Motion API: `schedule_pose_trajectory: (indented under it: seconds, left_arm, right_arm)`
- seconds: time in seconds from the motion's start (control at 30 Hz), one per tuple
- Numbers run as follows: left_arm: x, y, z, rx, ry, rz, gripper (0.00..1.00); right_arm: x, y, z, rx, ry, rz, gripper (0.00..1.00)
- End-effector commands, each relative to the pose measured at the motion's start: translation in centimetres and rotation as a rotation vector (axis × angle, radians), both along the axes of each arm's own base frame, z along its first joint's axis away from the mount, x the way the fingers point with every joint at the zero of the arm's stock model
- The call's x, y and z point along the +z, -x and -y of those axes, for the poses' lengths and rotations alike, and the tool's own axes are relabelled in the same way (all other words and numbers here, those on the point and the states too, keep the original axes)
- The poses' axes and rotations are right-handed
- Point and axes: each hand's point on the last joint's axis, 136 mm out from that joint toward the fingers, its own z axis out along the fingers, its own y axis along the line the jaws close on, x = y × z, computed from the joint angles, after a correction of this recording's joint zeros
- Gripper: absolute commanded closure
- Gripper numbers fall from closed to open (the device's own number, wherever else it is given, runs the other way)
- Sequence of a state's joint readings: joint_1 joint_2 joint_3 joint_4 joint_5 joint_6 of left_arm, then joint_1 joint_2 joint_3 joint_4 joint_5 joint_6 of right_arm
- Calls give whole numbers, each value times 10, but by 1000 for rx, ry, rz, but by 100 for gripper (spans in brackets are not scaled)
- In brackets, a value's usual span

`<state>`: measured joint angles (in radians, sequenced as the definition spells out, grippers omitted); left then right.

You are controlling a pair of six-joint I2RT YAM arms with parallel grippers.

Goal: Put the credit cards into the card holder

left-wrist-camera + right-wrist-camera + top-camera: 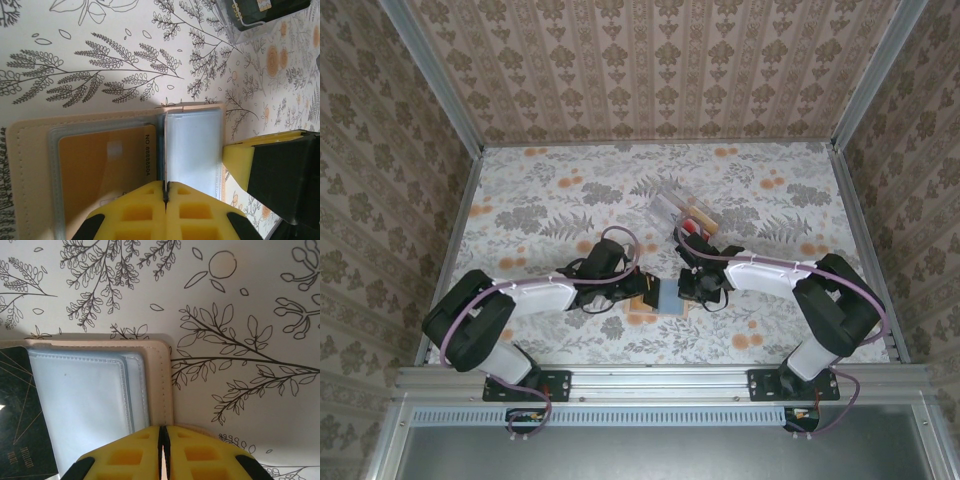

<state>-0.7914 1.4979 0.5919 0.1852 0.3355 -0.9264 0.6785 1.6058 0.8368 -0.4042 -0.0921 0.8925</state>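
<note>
The tan card holder (665, 296) lies open on the table between my two grippers. In the left wrist view an orange-tan credit card (102, 175) sits inside a clear sleeve of the card holder (30, 165). My left gripper (167, 189) is shut on the edge of a clear sleeve leaf (192, 150), holding it up. My right gripper (163, 432) is part open at the tan cover edge of the card holder (159, 385). A dark credit card (20, 415) with gold lines shows at the holder's left side; whether it is in a sleeve I cannot tell.
A clear plastic tray (672, 203) stands just behind the grippers, with a red item (691, 227) at its near end and a dark card (265, 12) in it. My right gripper's yellow finger (240, 162) is close beside the holder. Patterned walls close in the table.
</note>
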Motion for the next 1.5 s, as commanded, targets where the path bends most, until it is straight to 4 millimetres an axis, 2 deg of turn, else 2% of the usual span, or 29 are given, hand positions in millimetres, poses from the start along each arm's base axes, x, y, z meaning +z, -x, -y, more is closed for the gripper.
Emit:
schedule_pose_trajectory:
  seconds: [0.0, 0.47, 0.7, 1.47]
  left_arm:
    - [-11, 5, -2, 0, -7, -16, 100]
    - [-12, 17, -3, -18, 26, -14, 98]
    - [-9, 18, 5, -25, 49, 10, 97]
    - [-18, 28, 0, -14, 16, -13, 94]
  right_arm:
    - [-18, 8, 15, -17, 76, -49, 86]
    - [-23, 8, 12, -21, 72, -62, 86]
    - [-25, 8, 10, -28, 54, -66, 86]
    - [-27, 7, 7, -27, 46, -72, 86]
